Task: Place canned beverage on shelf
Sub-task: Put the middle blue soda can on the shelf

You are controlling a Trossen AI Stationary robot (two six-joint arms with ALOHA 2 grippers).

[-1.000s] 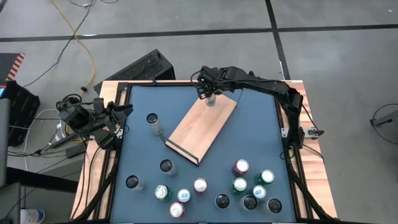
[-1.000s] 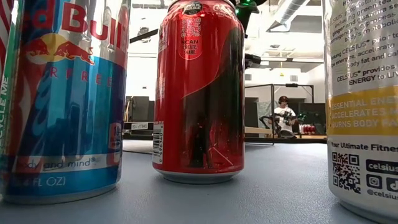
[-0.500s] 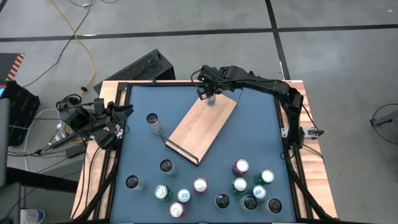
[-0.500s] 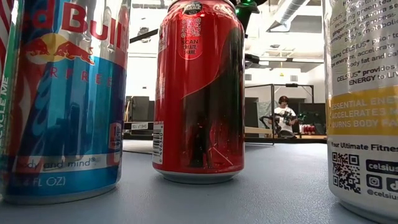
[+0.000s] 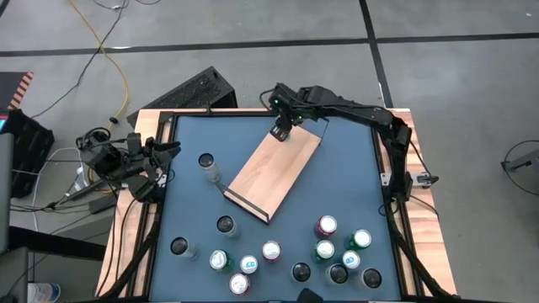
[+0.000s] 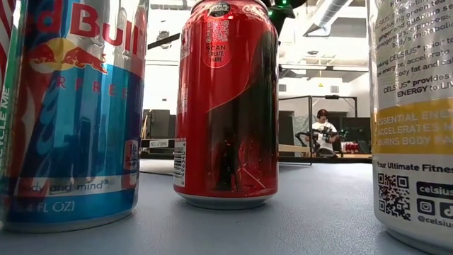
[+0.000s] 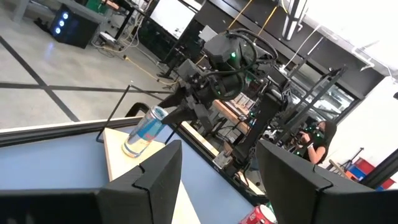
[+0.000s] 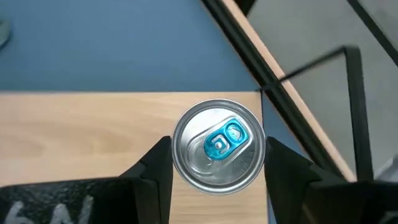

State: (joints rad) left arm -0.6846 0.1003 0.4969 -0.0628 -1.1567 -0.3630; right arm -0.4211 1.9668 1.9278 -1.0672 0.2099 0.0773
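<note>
Can (image 8: 219, 146) stands upright on the shelf's (image 5: 274, 172) far corner, about 12 o'clock on the table (image 5: 189, 135). Right gripper (image 8: 217, 171) straddles it from above, fingers on both sides, and has shifted slightly right since a second ago. Left gripper (image 7: 217, 180) waits at 9 o'clock, fingers apart.

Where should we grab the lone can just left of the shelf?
Its side wall, upper half, jaws across the round body, coming from the table's left, where the left gripper waits. The can stands upright with bare tabletop on that side; the shelf lies on its other side.
</note>
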